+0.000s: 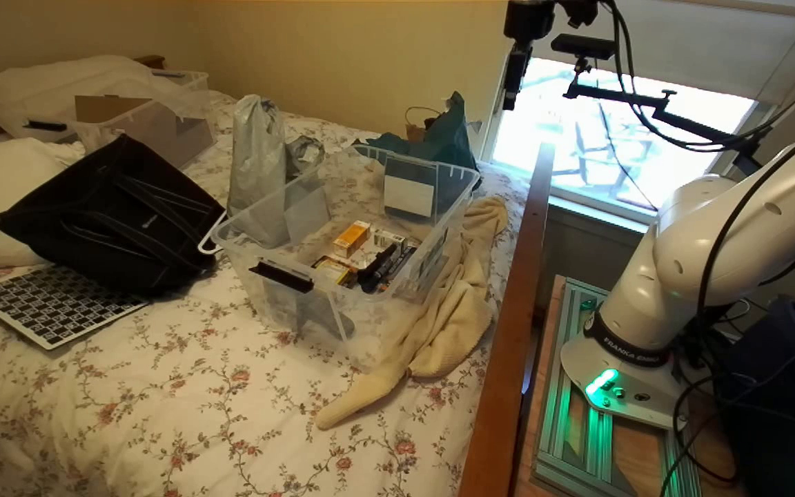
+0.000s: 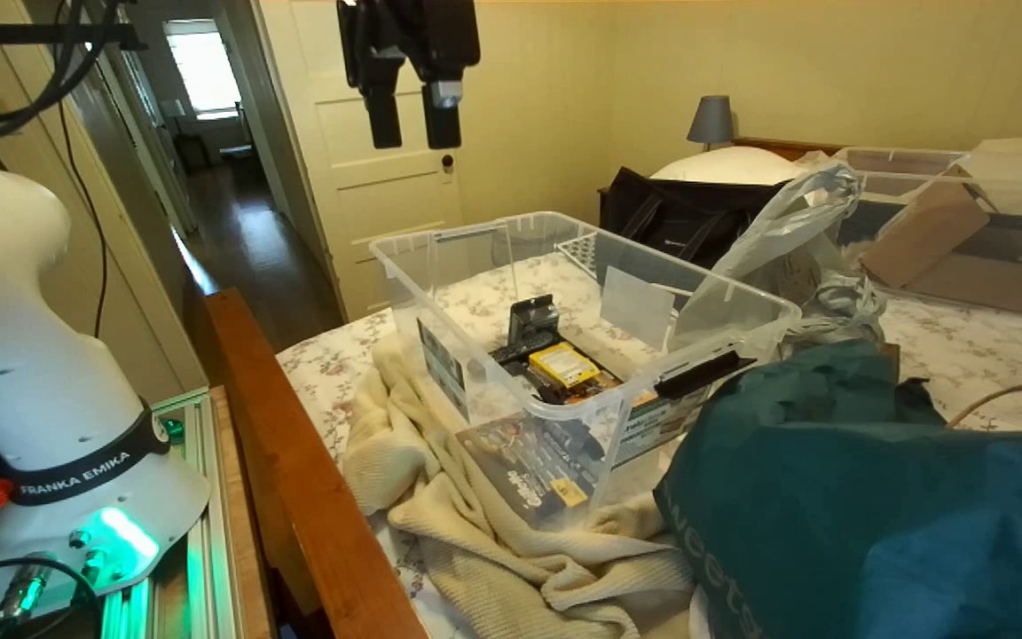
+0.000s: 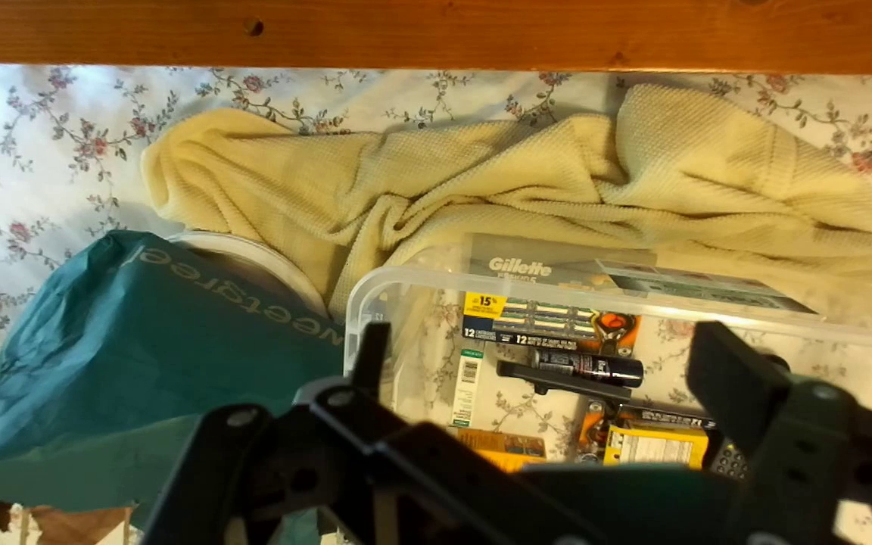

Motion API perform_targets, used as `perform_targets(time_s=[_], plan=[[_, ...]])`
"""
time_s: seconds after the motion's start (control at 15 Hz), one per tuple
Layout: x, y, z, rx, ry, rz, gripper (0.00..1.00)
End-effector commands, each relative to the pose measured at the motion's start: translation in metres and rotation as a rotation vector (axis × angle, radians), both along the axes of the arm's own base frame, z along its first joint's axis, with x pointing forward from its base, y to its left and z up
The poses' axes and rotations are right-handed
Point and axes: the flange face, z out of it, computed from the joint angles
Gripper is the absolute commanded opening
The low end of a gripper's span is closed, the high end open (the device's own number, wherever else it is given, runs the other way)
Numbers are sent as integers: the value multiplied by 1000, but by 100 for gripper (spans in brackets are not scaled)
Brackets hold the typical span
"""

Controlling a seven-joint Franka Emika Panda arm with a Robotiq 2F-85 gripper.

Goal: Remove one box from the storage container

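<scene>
A flowered surface [image 1: 232,414] is carrying the clear bin [image 1: 263,300]. Along one side of the bin a blanket [image 3: 512,178] is lying in folds; beside one end, a teal bag [image 2: 857,506] is sitting. Higher than the bin and apart from it, the hand [image 2: 414,133] is hanging, spread wide. Inside the bin, an orange box [image 1: 351,239] and a yellow box [image 2: 566,365] are resting.

Yellow wall [image 1: 370,62] behind a floral bed [image 1: 246,421] with a wooden rail [image 2: 294,444]. Daylight glares through a window [image 1: 577,145] below a pale blind [image 1: 687,48]. A panelled door [image 2: 356,191] stands beside a dark hallway floor [image 2: 254,240].
</scene>
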Motion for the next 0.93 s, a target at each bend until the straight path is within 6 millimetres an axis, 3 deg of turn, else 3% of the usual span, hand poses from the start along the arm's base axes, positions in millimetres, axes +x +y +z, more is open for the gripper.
perform_targets(time_s=[0.0,0.47,0.87], plan=[[29,10,-3,-6,10,25,100],[99,33,-22,-13,-42,25,100],[140,46,-43,45,-157,12,100]])
